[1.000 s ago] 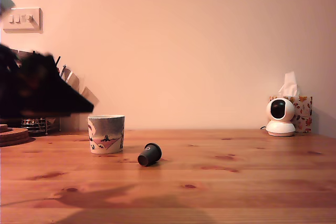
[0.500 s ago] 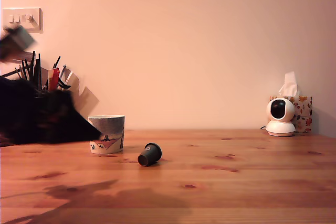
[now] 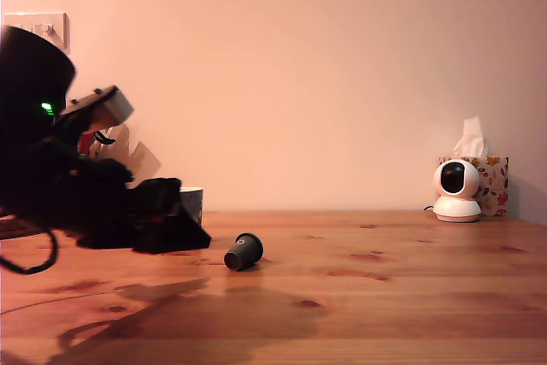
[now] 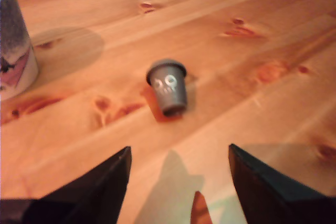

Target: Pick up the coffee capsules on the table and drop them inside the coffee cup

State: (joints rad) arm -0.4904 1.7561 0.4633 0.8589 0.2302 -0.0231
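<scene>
Black capsule (image 4: 168, 86) lies on its side on worktop (image 4: 252, 66), just ahead of the open, empty hand (image 4: 178, 182); cup (image 4: 14, 45) off to one side. Approach step. Next: advance, straddle capsule, close.

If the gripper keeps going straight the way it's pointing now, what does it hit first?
Most likely the dark coffee capsule lying on its side on the table; it sits ahead of the open gripper, roughly centred between the fingers. The cup is off to one side. Depth is uncertain.
</scene>
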